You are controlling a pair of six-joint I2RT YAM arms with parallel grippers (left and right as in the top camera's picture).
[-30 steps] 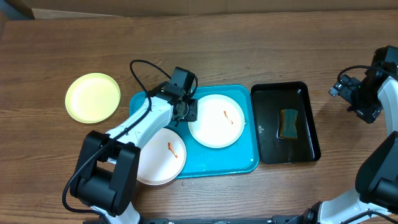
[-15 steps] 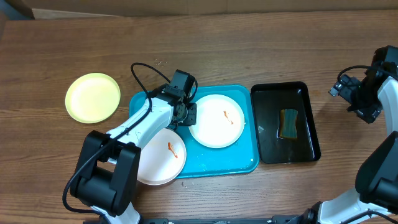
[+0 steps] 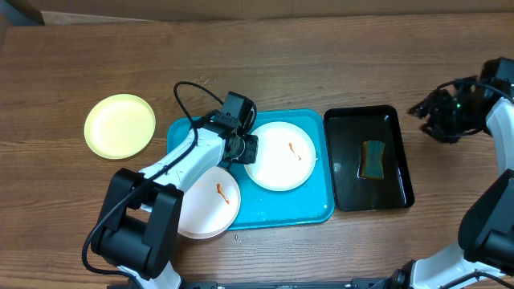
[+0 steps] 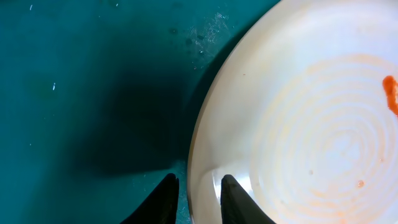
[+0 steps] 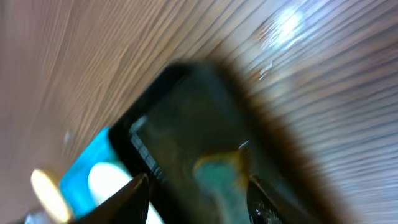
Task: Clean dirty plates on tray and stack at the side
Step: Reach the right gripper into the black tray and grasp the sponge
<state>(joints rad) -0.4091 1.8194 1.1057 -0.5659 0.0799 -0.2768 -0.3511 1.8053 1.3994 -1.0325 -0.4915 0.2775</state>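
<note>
Black fingertips of the left gripper stand close together astride the rim of the upper white plate, one on the teal tray and one on the plate's face. It reads as a pinch on that edge. This plate lies flat in the tray's middle with its orange smear unwiped.

Nearer the robot, the lower white plate overhangs the tray's near-left corner and also shows an orange streak. The yellow-green plate sits alone on the wooden table, left of the tray, with no smear that I can make out.

By my judgement one plate is cleaned and set aside and two are left to clean, so no stack exists yet.

The right gripper hangs off to the right, beyond the black tray. Its fingers are spread and hold nothing. The sponge lies in that tray.

The right wrist view is heavily blurred, so the gripper's height above the tray is unclear. The left arm covers part of the lower plate, and contact under the left fingers is cut off at the frame's edge.
</note>
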